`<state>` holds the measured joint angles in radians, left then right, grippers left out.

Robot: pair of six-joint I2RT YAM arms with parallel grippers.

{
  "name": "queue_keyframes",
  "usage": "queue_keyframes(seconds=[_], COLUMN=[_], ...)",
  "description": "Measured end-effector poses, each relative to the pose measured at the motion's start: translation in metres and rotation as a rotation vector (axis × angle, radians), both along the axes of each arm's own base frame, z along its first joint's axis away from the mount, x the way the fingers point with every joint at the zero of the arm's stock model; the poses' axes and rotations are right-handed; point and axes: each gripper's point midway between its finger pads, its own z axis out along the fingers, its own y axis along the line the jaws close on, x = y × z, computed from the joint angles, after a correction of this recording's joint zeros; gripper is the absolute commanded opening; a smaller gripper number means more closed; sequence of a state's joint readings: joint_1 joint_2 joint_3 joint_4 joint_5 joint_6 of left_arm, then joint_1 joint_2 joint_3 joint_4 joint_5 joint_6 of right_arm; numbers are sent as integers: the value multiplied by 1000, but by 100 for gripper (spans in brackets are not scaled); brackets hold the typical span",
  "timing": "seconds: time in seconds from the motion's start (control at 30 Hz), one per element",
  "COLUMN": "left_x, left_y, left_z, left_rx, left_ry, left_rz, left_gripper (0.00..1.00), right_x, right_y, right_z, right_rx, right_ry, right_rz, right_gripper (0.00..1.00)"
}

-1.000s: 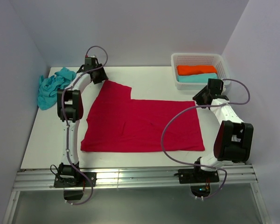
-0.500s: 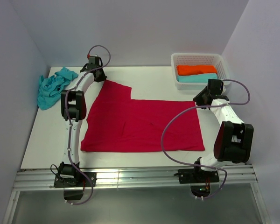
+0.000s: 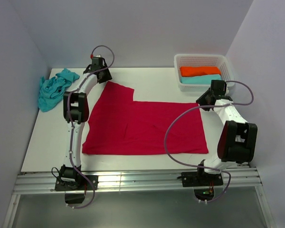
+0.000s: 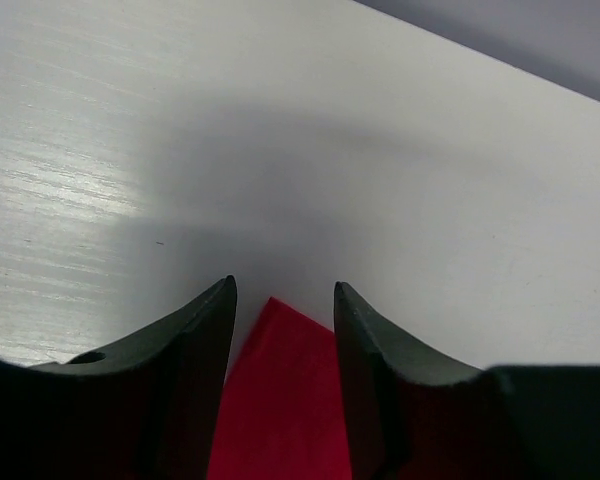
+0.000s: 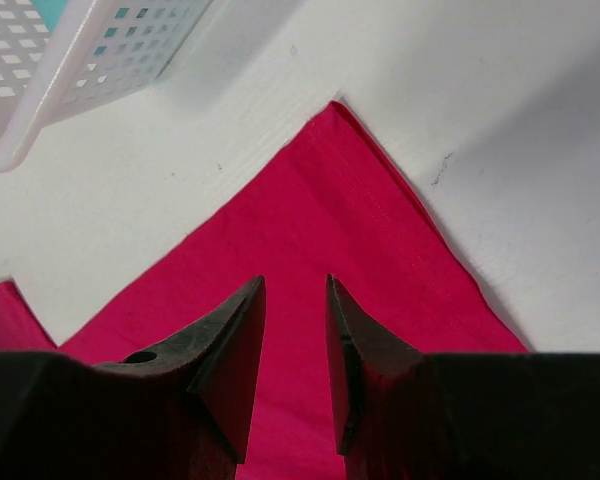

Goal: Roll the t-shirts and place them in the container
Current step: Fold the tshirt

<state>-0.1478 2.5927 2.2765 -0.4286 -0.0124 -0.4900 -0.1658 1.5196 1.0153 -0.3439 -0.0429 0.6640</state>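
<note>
The red shirt is laid flat on the table, long axis left-right, its far-left corner framed between the parted, empty fingers of the left gripper and its far-right corner just ahead of those of the right gripper, likewise parted.

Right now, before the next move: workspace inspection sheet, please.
Surface: white table, no spills seen.
Job's things: red t-shirt spread flat mid-table; turquoise t-shirt crumpled at the far left.
Clutter: white basket far right, holding orange cloth and turquoise cloth.
Grippers: left gripper open at the red shirt's far-left corner; right gripper open over its far-right corner.
Cables: purple cable loops above the shirt's right side.
Surroundings: plain walls; nothing else seen.
</note>
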Motion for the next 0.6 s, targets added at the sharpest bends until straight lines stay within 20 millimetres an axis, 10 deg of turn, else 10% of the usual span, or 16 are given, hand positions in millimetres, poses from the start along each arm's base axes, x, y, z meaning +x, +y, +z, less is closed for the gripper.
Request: queue_keyframes(seconds=[0.6], left_x=[-6], left_y=[-7], left_z=[-2], left_rx=[39], left_ry=[5], left_rz=[-4], left_gripper=[38], right_x=[0], right_y=[0], right_z=[-2], right_rx=[3], right_ry=[3], right_rz=[1], right_gripper=[36])
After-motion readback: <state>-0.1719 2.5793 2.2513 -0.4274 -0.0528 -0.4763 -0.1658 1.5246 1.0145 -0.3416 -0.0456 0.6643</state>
